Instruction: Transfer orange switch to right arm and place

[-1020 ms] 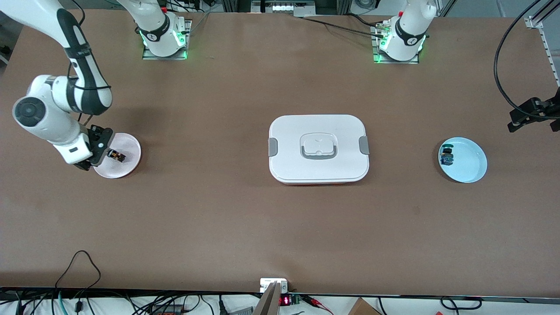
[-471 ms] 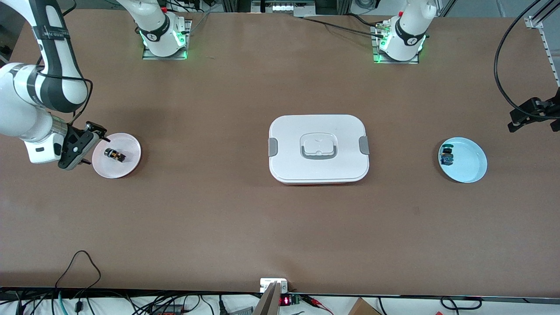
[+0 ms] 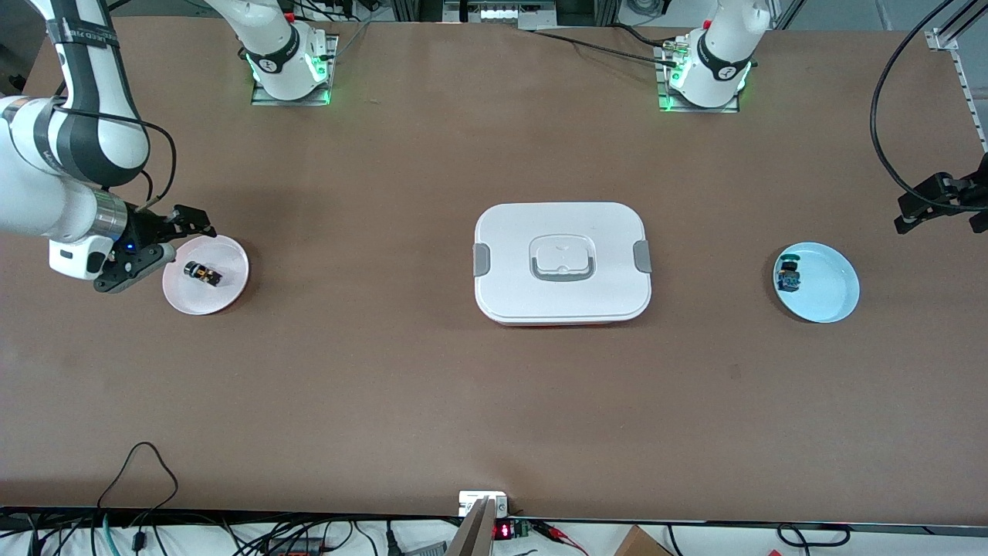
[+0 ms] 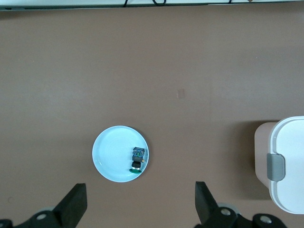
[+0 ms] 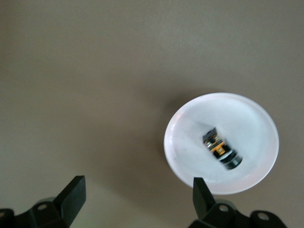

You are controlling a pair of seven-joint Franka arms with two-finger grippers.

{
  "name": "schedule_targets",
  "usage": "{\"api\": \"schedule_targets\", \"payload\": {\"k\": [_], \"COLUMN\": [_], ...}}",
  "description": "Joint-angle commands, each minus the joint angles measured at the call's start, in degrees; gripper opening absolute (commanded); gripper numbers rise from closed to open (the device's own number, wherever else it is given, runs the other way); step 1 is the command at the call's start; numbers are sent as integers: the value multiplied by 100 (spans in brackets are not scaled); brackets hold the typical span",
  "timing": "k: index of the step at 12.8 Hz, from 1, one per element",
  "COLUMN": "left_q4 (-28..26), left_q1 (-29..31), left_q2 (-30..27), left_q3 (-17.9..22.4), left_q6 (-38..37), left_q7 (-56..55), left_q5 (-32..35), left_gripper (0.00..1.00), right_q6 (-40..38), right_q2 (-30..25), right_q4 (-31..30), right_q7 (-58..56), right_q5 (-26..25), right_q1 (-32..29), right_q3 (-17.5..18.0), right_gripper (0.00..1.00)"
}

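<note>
While the orange switch (image 3: 202, 273) lies on its side in the pink plate (image 3: 230, 297) at the right arm's end of the bench, placing looks done; next: retreat.

Front: right end effector (image 3: 179, 232) empty at plate's edge.

Left wrist: left end effector (image 4: 138, 207) wide open, waiting above blue plate (image 4: 108, 159).

Right wrist: fingers spread, switch black w/ orange band.

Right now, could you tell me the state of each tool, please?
Left tool: open, empty, above the blue plate.
Right tool: open, empty, beside the pink plate.
</note>
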Motion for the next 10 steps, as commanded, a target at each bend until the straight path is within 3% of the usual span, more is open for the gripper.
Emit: {"api": "schedule_targets", "payload": {"k": [1, 4, 7, 10], "left_q4": [171, 171, 163, 162], "left_q1": [19, 19, 19, 28], "left_q2": [68, 68, 68, 68], "left_q3": [-13, -13, -13, -13], "left_q6": [-125, -125, -125, -125], "left_q7": [117, 117, 117, 117], "left_q5": [85, 85, 76, 76], "left_gripper": [100, 100, 100, 100], "right_q6": [-679, -1715, -2577, -2397], "right_q2": [-77, -59, -68, -68], "right_q4": [303, 1057, 1769, 2148], "right_q7": [1064, 2250, 2710, 2658], "right_q5": [41, -431, -670, -1890], "right_q1": [255, 624, 740, 740], "right_q3": [-21, -38, -47, -12], "right_gripper": [100, 100, 100, 100]}}
